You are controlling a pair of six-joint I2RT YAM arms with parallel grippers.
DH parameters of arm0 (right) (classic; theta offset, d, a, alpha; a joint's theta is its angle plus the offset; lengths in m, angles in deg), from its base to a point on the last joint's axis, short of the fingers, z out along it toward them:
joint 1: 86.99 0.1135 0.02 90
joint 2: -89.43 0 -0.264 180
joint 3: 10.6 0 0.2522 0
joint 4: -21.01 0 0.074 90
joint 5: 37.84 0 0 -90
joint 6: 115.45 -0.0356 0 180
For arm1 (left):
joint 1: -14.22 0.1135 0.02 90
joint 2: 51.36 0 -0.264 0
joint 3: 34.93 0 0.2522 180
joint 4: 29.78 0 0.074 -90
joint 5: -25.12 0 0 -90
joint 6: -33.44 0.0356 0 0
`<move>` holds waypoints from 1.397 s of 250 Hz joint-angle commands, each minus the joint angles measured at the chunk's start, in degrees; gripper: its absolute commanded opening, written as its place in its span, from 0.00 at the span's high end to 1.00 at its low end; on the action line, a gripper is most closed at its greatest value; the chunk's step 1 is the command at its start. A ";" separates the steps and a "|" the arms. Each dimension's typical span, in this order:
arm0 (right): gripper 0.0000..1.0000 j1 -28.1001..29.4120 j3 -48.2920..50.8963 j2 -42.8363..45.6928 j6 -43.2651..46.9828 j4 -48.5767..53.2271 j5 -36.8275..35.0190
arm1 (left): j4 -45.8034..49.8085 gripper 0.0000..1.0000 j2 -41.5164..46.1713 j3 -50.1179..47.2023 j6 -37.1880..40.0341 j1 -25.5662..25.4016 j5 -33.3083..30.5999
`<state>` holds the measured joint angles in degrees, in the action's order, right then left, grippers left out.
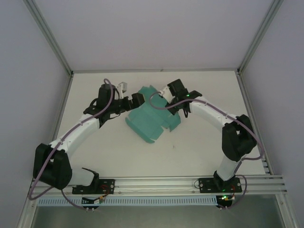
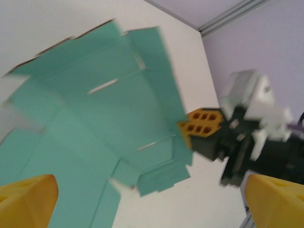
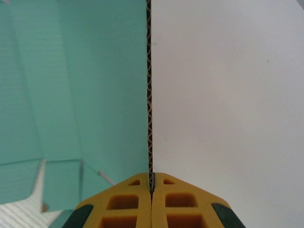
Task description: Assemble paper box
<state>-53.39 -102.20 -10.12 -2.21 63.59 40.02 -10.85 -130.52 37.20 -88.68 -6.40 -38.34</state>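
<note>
Dealing here with a flat teal-green die-cut paper box [image 1: 151,119] of thin corrugated cardboard, spread unfolded on the white counter [image 1: 199,147] between the arms. Probably very light, stiff across each panel, quick to bend along creases, easily crushed at the fluted rim. Pinched at one edge by the black-and-yellow right hand [image 3: 151,183], pads tight on the card. Gaping wide at the sheet's other side, the left hand [image 2: 152,204], holding nothing. Best taken gently on a flap edge near a crease, away from the slots.
</note>
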 commanded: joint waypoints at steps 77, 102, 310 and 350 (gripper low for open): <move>1.00 2.76 7.35 1.32 9.64 -12.47 2.03 | -0.95 0.13 -16.82 10.38 -4.57 -0.45 -3.79; 1.00 2.80 9.04 1.99 11.99 -13.91 0.88 | -0.62 0.15 -17.70 10.65 -4.67 -0.06 -6.59; 1.00 3.60 11.77 4.27 11.62 -22.68 1.98 | 7.22 0.47 -19.90 11.51 5.25 -6.95 -14.34; 1.00 4.61 12.95 4.44 13.03 -24.72 1.28 | 8.99 0.36 -22.28 14.28 5.53 -8.89 -17.34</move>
<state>-50.29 -89.59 -7.39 9.99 43.42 39.95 -4.69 -150.76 48.59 -84.88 -13.40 -53.46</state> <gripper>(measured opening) 0.047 0.597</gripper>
